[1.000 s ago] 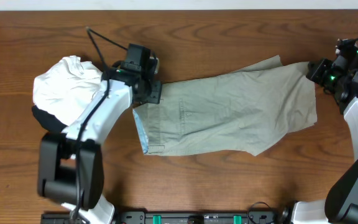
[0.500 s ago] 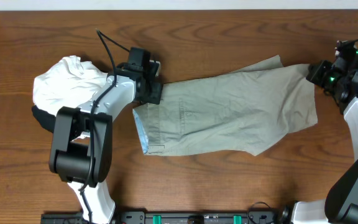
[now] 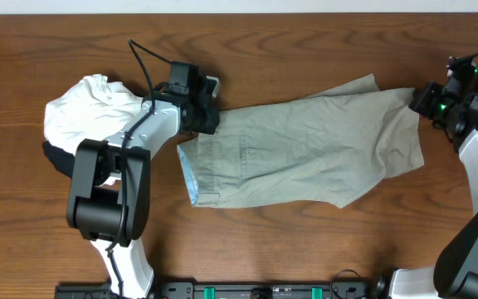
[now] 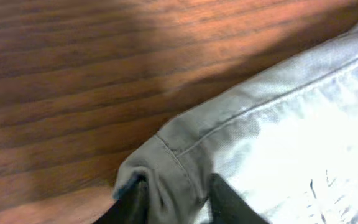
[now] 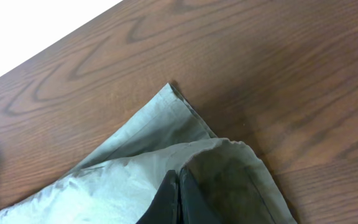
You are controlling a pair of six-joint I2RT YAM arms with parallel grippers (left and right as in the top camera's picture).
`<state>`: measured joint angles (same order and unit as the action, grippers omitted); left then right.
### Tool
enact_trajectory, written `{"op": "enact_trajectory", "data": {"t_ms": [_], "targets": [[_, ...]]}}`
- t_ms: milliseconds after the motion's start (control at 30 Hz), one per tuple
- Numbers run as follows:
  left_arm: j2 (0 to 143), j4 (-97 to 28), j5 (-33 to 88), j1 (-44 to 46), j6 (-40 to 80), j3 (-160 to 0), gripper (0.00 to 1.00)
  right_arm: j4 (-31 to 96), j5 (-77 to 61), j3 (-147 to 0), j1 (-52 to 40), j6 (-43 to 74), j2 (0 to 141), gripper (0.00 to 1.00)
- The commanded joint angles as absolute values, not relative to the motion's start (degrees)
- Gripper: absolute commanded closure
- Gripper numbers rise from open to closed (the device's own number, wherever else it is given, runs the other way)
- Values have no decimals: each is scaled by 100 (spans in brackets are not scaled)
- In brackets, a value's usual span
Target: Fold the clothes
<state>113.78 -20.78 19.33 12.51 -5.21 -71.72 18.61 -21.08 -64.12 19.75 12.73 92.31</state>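
The tips of the left gripper point(image 3: 208, 116) are hidden under its own black body in the overhead view. In the left wrist view only its two dark fingers point(image 4: 129, 205) are seen, cut off by the lower edge. They are closing on a folded corner of the waistband of the khaki-green cotton trousers point(image 3: 305, 149), and a ridge of cloth is between them. The right gripper point(image 3: 417, 98) is placed at the end of a trouser leg, on the right. In its wrist view the two fingers are pressed nearly together and the hem is bunched around them. The cloth between them is hard to make out, but it appears to be gripped. The trousers lie across the middle of the brown wooden table with dark grain point(image 3: 305, 249), their right end held up off it, waistband to the left and legs to the right. A pale blue lining point(image 3: 187, 176) is turned out at the waistband. A crumpled white garment point(image 3: 90, 112) is lying left of the trousers, on a black garment point(image 3: 54, 159) that is mostly covered. A white strip point(image 3: 239, 5) is seen beyond the far table edge. Small green lights point(image 3: 443, 105) are lit on the right arm
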Motion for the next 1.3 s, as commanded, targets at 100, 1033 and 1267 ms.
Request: {"op": "enact_trajectory", "data": {"t_ms": [100, 1033, 1267], "targets": [[11531, -2154, 2156, 1199, -578, -7153, 93, 1892, -2078, -6523, 1957, 1168, 9253, 99], [8412, -5719, 1514, 1221, 1496, -7262, 94, 1566, -2121, -6525, 1988, 1243, 9253, 99], [8847, -5415, 683, 1219, 1831, -6838, 94, 1568, -2121, -6525, 1986, 1243, 9253, 99]]}}
